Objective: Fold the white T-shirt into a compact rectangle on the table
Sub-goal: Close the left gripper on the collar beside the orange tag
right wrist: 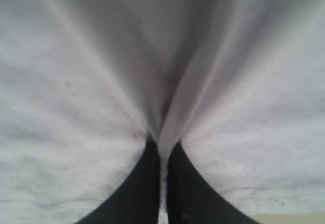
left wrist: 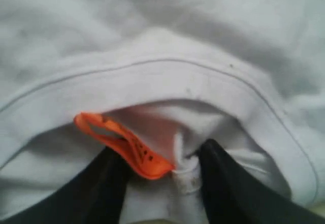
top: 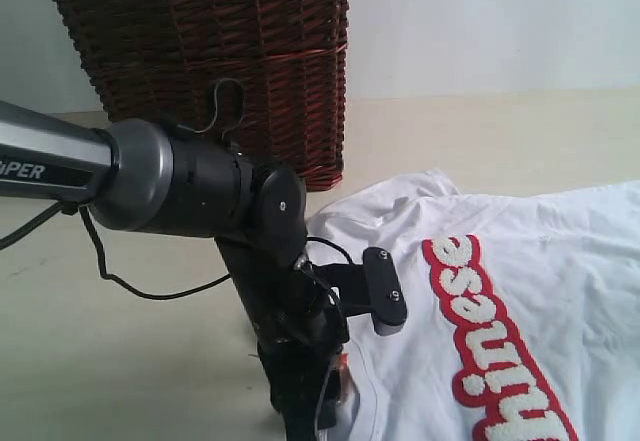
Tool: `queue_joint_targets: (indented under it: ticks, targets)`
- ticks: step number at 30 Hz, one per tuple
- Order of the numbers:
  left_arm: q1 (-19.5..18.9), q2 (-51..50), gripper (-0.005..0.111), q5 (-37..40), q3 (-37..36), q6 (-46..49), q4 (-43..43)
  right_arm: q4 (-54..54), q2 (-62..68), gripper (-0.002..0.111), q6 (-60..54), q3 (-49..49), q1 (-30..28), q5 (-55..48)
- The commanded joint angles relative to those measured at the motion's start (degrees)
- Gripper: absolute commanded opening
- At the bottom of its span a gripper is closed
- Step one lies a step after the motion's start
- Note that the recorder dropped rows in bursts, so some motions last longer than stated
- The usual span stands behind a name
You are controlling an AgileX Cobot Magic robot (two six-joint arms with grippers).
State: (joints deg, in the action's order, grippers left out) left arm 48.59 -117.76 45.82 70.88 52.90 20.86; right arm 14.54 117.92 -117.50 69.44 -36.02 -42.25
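The left end effector (left wrist: 160, 148) is right at the collar (left wrist: 167, 76). Its fingers (left wrist: 101, 188) stand part-way apart astride the collar's inner seam, with a bunch of cloth between them; whether they grip it I cannot tell. The tag (left wrist: 122, 142) lies just beside that seam.

The right end effector (right wrist: 162, 144) is pressed together on a ridge of plain white cloth. How far that is from the collar cannot be told.

From the collar, the shirt (top: 560, 226) lies flat on the worktop (top: 120, 361). Its long axis runs away from the left arm, and the band (top: 500, 341) crosses it. By my reading the collar end falls to the left arm.

Count: two end effectors, one shirt, one tag, one band, and one basket (top: 220, 51) beyond the collar, off the shirt.
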Motion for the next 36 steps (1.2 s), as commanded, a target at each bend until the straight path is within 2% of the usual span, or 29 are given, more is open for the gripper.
queue_joint_targets:
  ticks: [1, 4, 5, 12, 36]
  targets:
    - [0.3, -1.0, 0.023, 0.4, -0.3, -3.1, 0.4, -0.7, 2.0, 0.000, -0.3, -1.1, -0.4, -3.0]
    - [0.3, -1.0, 0.002, 1.9, -0.3, -3.9, 0.4, -0.7, 2.0, 0.000, -0.3, -1.1, -0.4, -3.0]
    - [0.3, -1.0, 0.000, 2.8, -0.3, -3.9, -0.1, -0.7, 2.0, 0.000, -0.3, -1.1, -0.4, -3.0]
    - [0.3, -1.0, 0.000, 7.1, -0.3, -3.9, -3.1, -0.7, 2.0, 0.000, -0.3, -1.1, -0.4, -3.0]
    - [0.3, -1.0, 0.000, 11.5, -0.3, -4.2, -3.9, -1.0, 2.3, 0.000, -0.3, -1.1, -0.4, -3.2]
